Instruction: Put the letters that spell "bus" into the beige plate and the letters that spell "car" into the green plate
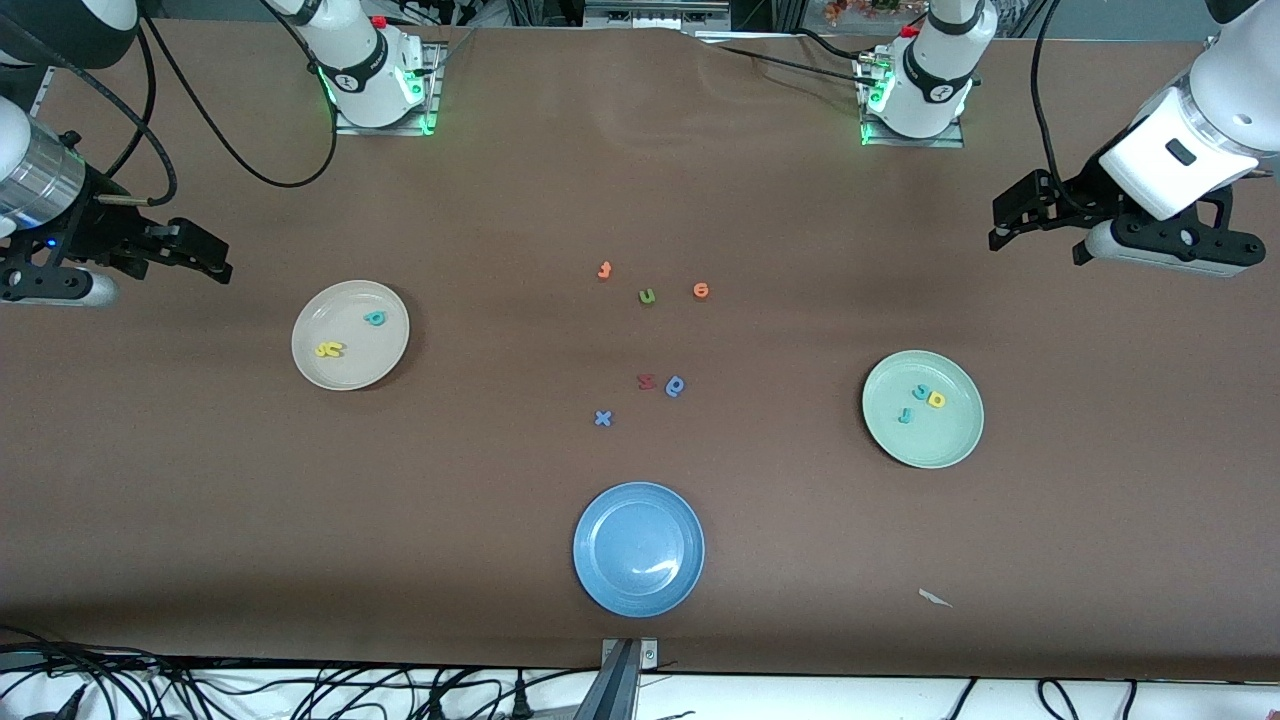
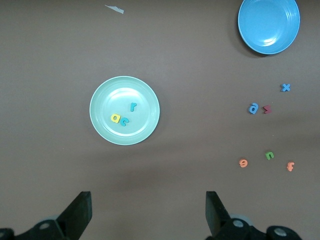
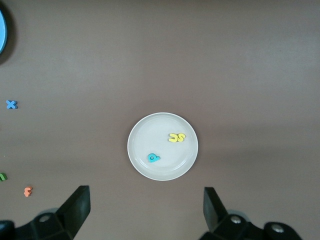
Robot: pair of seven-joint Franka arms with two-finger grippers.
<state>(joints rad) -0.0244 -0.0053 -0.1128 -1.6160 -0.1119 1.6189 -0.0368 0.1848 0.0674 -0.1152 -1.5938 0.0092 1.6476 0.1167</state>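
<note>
The beige plate [image 1: 305, 350] [image 3: 140, 145] lies toward the right arm's end of the table. In it are the teal b [image 1: 374, 318] [image 3: 153, 158] and the yellow u and s [image 1: 328, 349] [image 3: 176, 137], side by side. The green plate [image 1: 940, 445] [image 2: 115, 95] lies toward the left arm's end and holds the teal c [image 1: 921, 392] [image 2: 124, 121], yellow a [image 1: 936, 399] [image 2: 115, 118] and teal r [image 1: 905, 415] [image 2: 133, 106]. My right gripper [image 1: 215, 255] [image 3: 146, 200] hangs open and empty over bare table beside the beige plate. My left gripper [image 1: 1000, 225] [image 2: 148, 205] hangs open and empty over bare table beside the green plate.
An empty blue plate [image 1: 610, 530] sits near the front edge. Loose letters lie mid-table: orange f [image 1: 604, 270], olive-green u [image 1: 647, 296], orange e [image 1: 701, 290], red z [image 1: 646, 381], blue round-bowled letter [image 1: 675, 386], blue x [image 1: 602, 418]. A white scrap [image 1: 935, 598] lies nearer the front.
</note>
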